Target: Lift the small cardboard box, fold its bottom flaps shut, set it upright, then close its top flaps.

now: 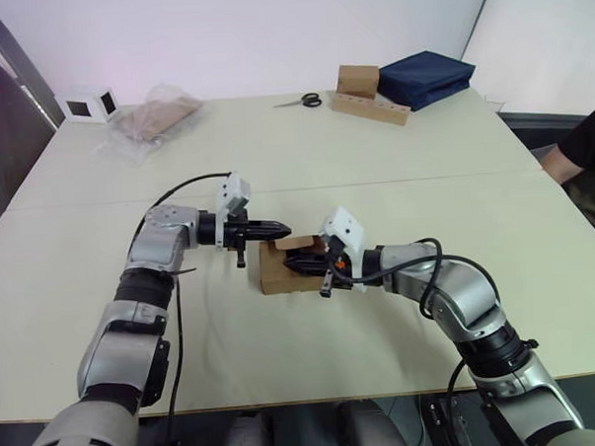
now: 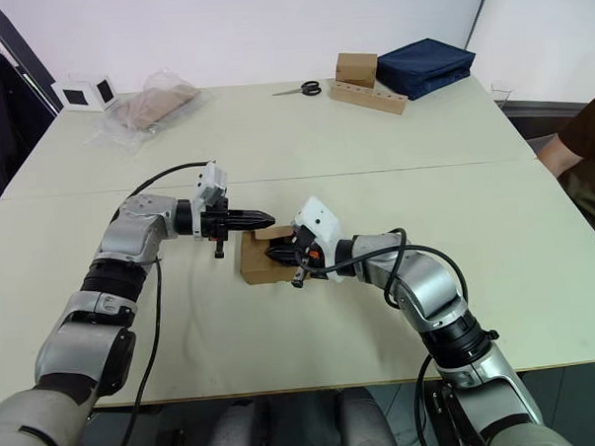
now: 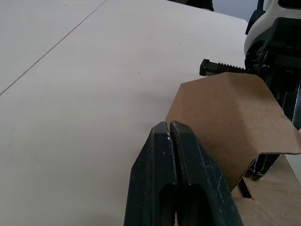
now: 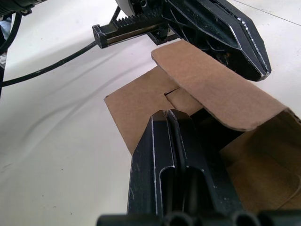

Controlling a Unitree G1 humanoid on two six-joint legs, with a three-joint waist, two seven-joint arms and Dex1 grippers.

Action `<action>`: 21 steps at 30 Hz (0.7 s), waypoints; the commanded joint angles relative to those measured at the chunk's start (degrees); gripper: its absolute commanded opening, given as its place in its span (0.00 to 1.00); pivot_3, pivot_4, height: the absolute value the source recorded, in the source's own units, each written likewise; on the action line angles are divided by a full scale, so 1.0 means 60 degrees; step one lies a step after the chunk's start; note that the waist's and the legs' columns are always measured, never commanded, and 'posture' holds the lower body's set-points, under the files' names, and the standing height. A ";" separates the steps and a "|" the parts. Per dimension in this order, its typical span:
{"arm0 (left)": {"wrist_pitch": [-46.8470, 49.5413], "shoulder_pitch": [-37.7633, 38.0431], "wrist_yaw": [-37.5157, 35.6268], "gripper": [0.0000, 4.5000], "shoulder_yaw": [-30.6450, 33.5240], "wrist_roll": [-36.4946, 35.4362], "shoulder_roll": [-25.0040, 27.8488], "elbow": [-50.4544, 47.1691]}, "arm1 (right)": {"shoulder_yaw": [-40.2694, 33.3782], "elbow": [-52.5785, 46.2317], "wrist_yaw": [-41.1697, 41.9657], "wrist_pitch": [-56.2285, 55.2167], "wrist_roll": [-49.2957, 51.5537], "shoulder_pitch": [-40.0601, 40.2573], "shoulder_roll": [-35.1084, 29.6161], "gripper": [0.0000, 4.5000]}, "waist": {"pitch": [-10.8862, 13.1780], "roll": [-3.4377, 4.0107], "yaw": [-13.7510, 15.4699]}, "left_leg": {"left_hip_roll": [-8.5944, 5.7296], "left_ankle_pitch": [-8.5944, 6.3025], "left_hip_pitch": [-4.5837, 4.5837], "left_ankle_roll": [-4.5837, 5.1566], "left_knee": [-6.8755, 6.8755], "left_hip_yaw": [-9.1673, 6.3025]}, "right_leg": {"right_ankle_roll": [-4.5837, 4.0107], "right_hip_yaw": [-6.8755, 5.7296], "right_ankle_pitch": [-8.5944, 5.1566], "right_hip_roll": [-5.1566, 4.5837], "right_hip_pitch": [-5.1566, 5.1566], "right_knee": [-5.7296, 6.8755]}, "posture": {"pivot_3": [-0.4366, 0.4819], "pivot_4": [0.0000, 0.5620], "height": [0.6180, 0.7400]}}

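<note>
The small cardboard box (image 1: 283,268) sat just left of the frame's centre on the pale desk (image 1: 394,169), between the two claws. The left claw (image 1: 280,230) came in from the left, just above the box's upper left edge, its fingers clenched together with nothing between them; the left wrist view showed their tips right beside a raised flap (image 3: 235,127), though contact could not be made out. The right claw (image 1: 297,264) reached in from the right, its fingers also pressed shut and empty, poking over the box's open top, where one flap (image 4: 218,92) stood up across the opening and another lay folded outward on the far side.

At the upper left of the frame stood a white cube with black squares (image 1: 88,104), and beside it a crumpled clear plastic bag (image 1: 155,119). Along the top centre lay a pair of scissors (image 1: 299,101), then a smaller tan box on a long cardboard strip (image 1: 368,95), then a dark blue bag (image 1: 426,77). A person's arm (image 1: 581,151) showed at the right edge. All of these lay well apart from the box, and nothing stood between the claws and it.
</note>
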 commanded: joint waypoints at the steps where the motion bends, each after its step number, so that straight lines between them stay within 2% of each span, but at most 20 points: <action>1: -0.0117 -0.0150 0.0169 0.01 0.0223 -0.0131 0.0091 -0.0254 | -0.0023 0.0125 -0.0069 0.0190 -0.0131 -0.0016 -0.0035 0.00 | 0.0000 0.0000 0.0000 | 0.0000 0.0000 0.0000 0.0000 0.0000 -0.0001 | 0.0000 0.0000 0.0000 0.0000 0.0000 0.0000 | 0.48 0.27 1.00; 6: 0.0262 -0.0227 0.0528 0.01 0.0730 -0.0517 0.0413 -0.0705 | -0.0256 -0.0040 -0.0132 0.0296 -0.0023 -0.0116 -0.0040 0.00 | 0.0000 0.0000 -0.0007 | 0.0000 0.0000 0.0000 0.0000 0.0000 -0.0001 | 0.0000 0.0000 0.0000 0.0000 -0.0001 0.0000 | 0.48 0.27 1.00; 10: 0.1001 0.0210 0.0618 0.01 0.1125 -0.0983 0.0971 -0.1921 | -0.0406 -0.0221 -0.0174 0.0410 0.0035 -0.0160 -0.0061 0.00 | 0.0000 0.0000 -0.0006 | 0.0000 0.0000 -0.0001 0.0000 0.0000 -0.0002 | 0.0000 0.0000 0.0000 0.0000 -0.0001 0.0000 | 0.48 0.27 1.00; 16: 0.2815 0.2053 0.0252 0.01 0.1306 -0.2188 0.2122 -0.5126 | -0.0676 -0.0481 -0.0182 0.0575 0.0113 -0.0189 -0.0198 0.00 | 0.0000 0.0003 -0.0018 | 0.0002 0.0000 0.0002 0.0000 -0.0004 -0.0002 | 0.0000 0.0002 0.0000 0.0000 -0.0002 0.0000 | 0.48 0.27 1.00; 21: 0.3554 0.3205 0.0585 0.01 0.1148 -0.2787 0.2354 -0.6907 | -0.0896 -0.0667 -0.0136 0.0697 0.0184 -0.0133 -0.0402 0.00 | 0.0003 0.0001 0.0043 | 0.0003 0.0000 -0.0001 -0.0001 -0.0001 -0.0004 | 0.0000 0.0000 0.0000 -0.0004 0.0004 -0.0001 | 0.48 0.27 1.00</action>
